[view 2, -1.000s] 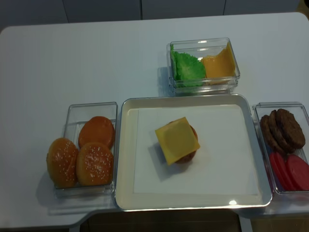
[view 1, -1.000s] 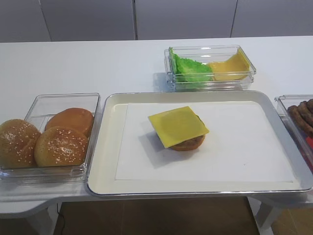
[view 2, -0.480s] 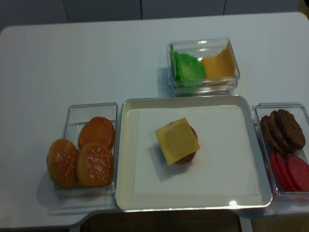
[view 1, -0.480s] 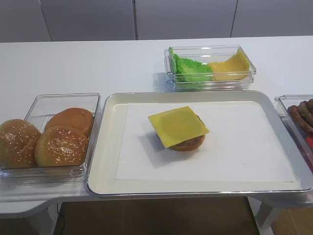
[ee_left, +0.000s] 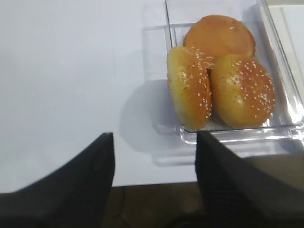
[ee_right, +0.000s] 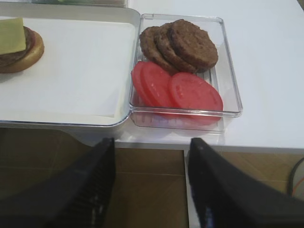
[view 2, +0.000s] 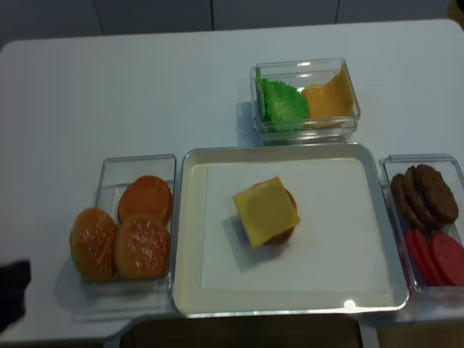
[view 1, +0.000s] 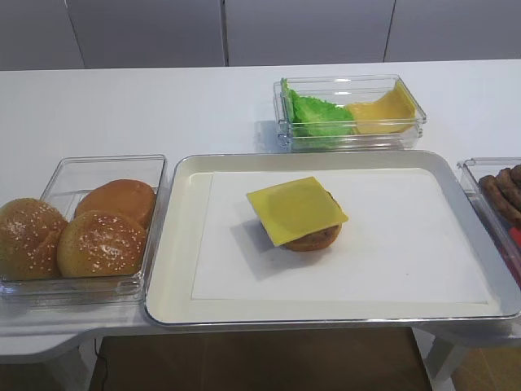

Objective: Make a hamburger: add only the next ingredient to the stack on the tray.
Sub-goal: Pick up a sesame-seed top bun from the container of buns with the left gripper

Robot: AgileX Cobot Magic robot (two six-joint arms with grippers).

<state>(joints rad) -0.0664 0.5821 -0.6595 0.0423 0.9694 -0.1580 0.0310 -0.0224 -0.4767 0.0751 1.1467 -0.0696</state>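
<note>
Two sesame-seeded bun tops [view 1: 102,243] [view 1: 28,236] lie in a clear tub [view 1: 106,165] left of the tray, next to a smooth brown bun [view 1: 120,199]. In the left wrist view one seeded top [ee_left: 243,90] lies flat and the other [ee_left: 190,94] stands on edge. My left gripper [ee_left: 154,137] hangs open and empty over the table's front edge, short of that tub. The stack [view 1: 297,212], a bun base and patty under a square cheese slice, sits mid-tray [view 1: 326,319]. My right gripper [ee_right: 152,142] is open and empty, in front of the table edge.
A tub of lettuce and cheese slices [view 1: 350,110] stands behind the tray. Right of the tray a tub [ee_right: 228,71] holds patties [ee_right: 185,42] and tomato slices [ee_right: 183,90]. A dark part of the left arm [view 2: 11,290] shows at the lower left edge.
A dark part of the left arm has come into the realsense view at the lower left. The food and the tray have not moved.
</note>
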